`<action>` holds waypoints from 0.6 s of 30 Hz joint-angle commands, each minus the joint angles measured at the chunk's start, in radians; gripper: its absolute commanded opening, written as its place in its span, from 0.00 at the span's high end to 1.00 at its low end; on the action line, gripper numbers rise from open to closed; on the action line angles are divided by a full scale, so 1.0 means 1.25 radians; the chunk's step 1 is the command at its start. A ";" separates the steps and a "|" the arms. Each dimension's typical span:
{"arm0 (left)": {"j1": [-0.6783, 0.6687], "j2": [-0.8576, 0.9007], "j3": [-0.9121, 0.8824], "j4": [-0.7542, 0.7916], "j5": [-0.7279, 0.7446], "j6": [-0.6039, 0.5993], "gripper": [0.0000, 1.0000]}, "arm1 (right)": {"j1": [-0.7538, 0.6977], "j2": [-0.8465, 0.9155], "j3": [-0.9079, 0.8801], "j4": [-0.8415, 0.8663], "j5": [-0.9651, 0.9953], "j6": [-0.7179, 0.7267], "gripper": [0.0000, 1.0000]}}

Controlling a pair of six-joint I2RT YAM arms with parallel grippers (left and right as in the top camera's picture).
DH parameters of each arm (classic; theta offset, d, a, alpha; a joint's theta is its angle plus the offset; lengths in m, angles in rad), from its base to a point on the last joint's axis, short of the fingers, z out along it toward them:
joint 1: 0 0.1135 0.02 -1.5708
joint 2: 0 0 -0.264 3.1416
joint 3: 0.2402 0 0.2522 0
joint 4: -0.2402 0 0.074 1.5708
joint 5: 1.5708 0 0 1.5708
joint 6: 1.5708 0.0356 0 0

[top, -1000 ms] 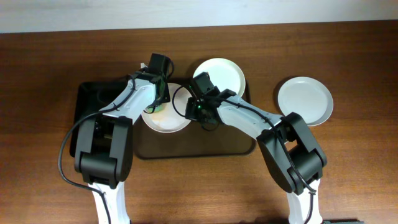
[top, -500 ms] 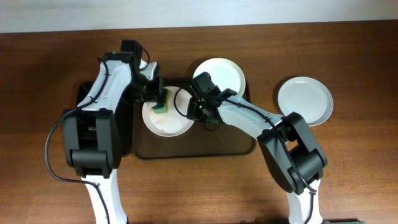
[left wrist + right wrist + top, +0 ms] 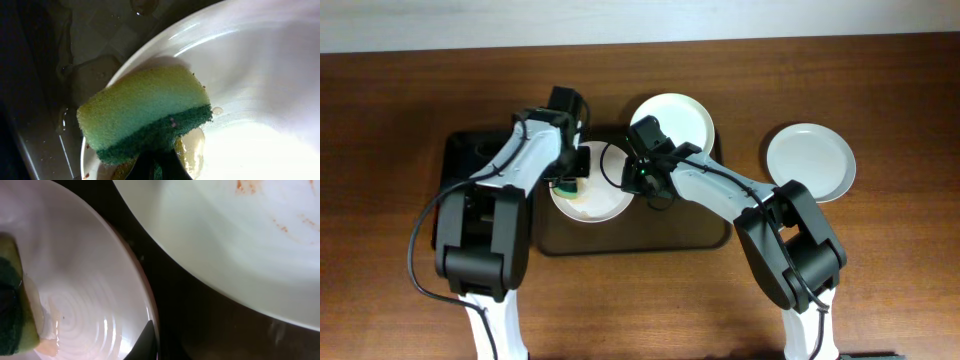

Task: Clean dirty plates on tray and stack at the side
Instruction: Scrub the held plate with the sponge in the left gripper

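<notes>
A white plate lies at the left of the dark brown tray. My left gripper is shut on a yellow-green sponge that rests on this plate's left side, beside a brownish wet smear. My right gripper is shut on the same plate's right rim. A second plate with orange smears lies at the tray's far side. A third plate sits on the table at the right, off the tray.
A black bin stands at the left of the tray, under my left arm. Brown wooden table surrounds everything; a pale wall runs along the far edge.
My left arm swung out left with the sponge and came back right; the sponge now sits lower on the plate's left side. My right arm has stayed on the rim.
</notes>
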 commanded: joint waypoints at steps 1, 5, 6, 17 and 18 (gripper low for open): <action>-0.030 0.052 -0.010 -0.062 0.205 0.001 0.99 | 0.004 0.019 -0.008 -0.004 0.009 -0.011 0.96; 0.074 0.052 0.083 -0.110 0.520 0.054 0.99 | 0.004 0.019 -0.008 -0.004 0.009 -0.011 0.96; 0.101 0.052 0.103 -0.119 0.517 0.054 0.99 | 0.004 0.019 -0.008 -0.004 0.009 -0.010 0.96; 0.023 0.052 0.087 -0.073 -0.035 -0.018 0.99 | 0.004 0.019 -0.008 -0.001 0.009 -0.011 0.96; 0.011 0.052 0.087 -0.079 -0.098 -0.050 0.99 | 0.004 0.019 -0.008 0.000 0.009 -0.011 0.96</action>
